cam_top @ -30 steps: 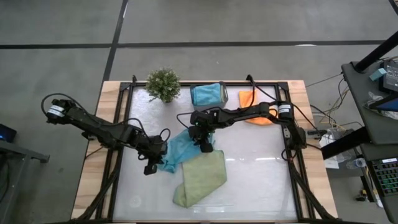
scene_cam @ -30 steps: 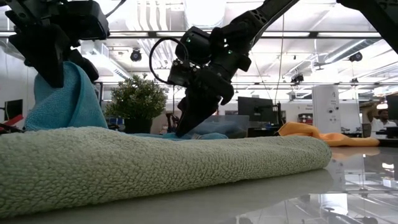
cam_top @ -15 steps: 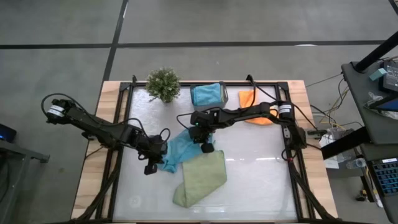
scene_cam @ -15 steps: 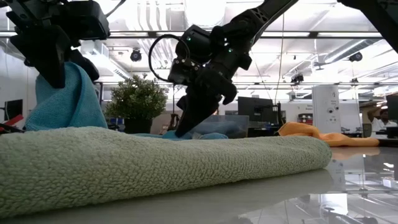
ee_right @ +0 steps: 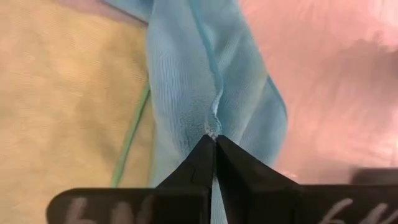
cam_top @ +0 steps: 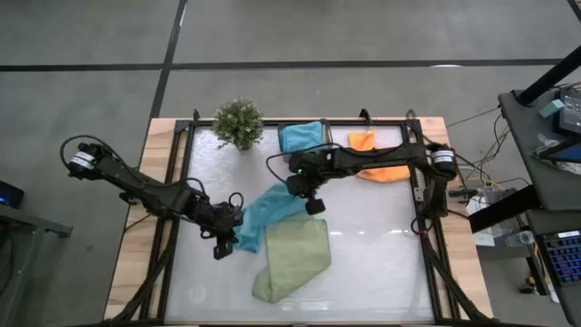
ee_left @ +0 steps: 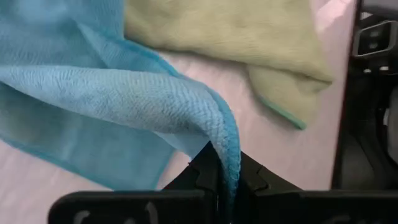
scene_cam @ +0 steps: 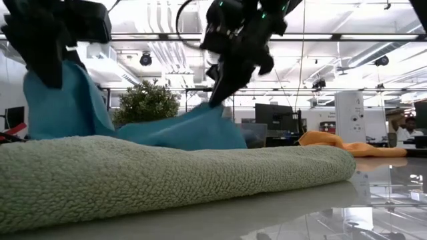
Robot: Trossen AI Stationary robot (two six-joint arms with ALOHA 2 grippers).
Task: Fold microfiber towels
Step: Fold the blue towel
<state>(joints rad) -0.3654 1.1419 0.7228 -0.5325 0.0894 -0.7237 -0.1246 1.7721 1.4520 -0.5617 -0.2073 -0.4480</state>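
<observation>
A teal-blue microfiber towel [cam_top: 268, 213] hangs between my two grippers at the table's middle. My left gripper [cam_top: 232, 234] is shut on its left end and my right gripper [cam_top: 307, 198] on its far right end. Both ends are raised in the low view, and the towel [scene_cam: 180, 130] sags between them behind a light green towel [scene_cam: 167, 177]. That green towel [cam_top: 292, 259] lies loosely folded on the table just in front. An orange towel [cam_top: 377, 156] lies at the far right. My left gripper pinches a bunched fold of the teal towel's edge [ee_left: 227, 154] between its two fingers, slanting down from the table's left. The cloth rises from the fingers and drapes away slack. My right gripper pinches a gathered edge of the teal towel [ee_right: 214, 127] between its two fingertips, slanting down from the far right. That end [scene_cam: 213, 110] is lifted clear and the cloth slopes down from it.
A small grey bin with another teal cloth [cam_top: 301, 138] stands at the far middle, with a potted plant [cam_top: 239, 123] to its left. Black frame rails [cam_top: 177, 173] run along the table's sides. Bare white tabletop [cam_top: 381, 263] lies at the near right.
My right gripper has shut on the teal towel's far end and risen, drifting toward the table's right. That end has come off the table and now stands high, so the towel spans from one gripper to the other. The left end has stayed where it was.
</observation>
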